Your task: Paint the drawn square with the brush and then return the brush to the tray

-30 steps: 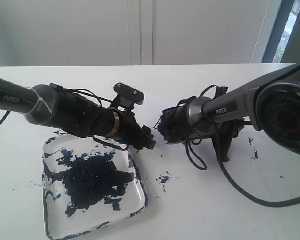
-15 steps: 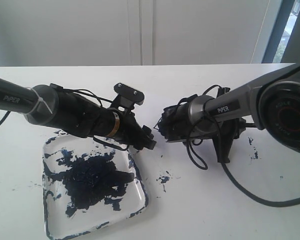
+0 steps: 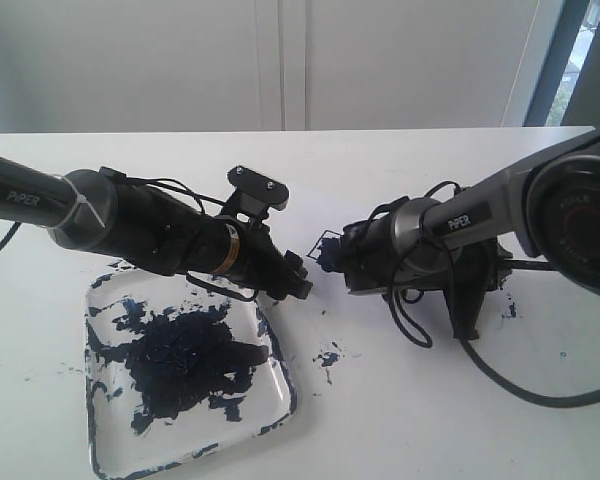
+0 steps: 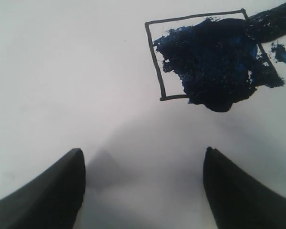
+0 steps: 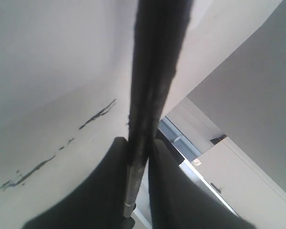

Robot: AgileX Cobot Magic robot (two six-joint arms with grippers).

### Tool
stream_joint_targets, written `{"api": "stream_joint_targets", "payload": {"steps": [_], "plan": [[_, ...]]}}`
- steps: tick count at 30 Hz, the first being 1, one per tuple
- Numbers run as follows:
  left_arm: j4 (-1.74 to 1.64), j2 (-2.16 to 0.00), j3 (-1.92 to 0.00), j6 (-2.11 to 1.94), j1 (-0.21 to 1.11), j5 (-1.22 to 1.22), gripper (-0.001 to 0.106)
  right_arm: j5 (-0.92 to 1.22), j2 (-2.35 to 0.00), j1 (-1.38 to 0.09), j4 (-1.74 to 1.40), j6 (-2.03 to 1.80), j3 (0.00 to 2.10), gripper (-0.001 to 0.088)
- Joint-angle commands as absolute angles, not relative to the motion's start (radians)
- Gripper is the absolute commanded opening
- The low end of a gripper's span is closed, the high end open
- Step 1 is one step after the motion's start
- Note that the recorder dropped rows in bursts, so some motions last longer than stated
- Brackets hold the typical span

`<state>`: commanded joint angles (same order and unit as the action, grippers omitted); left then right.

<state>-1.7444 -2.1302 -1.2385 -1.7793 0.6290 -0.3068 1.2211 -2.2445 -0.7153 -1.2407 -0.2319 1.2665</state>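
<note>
The exterior camera looks down across the bench [image 3: 430, 430] from the tray's [image 3: 195, 445] near side, with both arms at middle range. The left wrist camera looks at a slant toward the drawn square [image 4: 205, 62] beyond the tray, past the left tool [image 4: 143, 150], a patch of bench the exterior view also covers. The right wrist camera sights closely along the brush [image 5: 150, 71] in the right tool [image 5: 139, 143].

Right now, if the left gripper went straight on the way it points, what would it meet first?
Probably not the paper by the drawn square, as it points about level, well above the table; what it would meet is unclear.
</note>
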Motion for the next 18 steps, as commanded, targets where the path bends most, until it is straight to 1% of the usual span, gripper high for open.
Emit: {"api": "stream_joint_targets", "payload": {"steps": [9, 18], "plan": [[-1.744, -2.130, -1.238, -1.779, 0.629, -0.307, 0.072, 1.221, -2.188, -0.720, -1.307, -0.321, 1.274, 0.0000], [-1.744, -2.130, -1.238, -1.779, 0.629, -0.321, 0.072, 1.221, -2.200, -0.733, -1.327, -0.310, 1.290, 0.0000]]}}
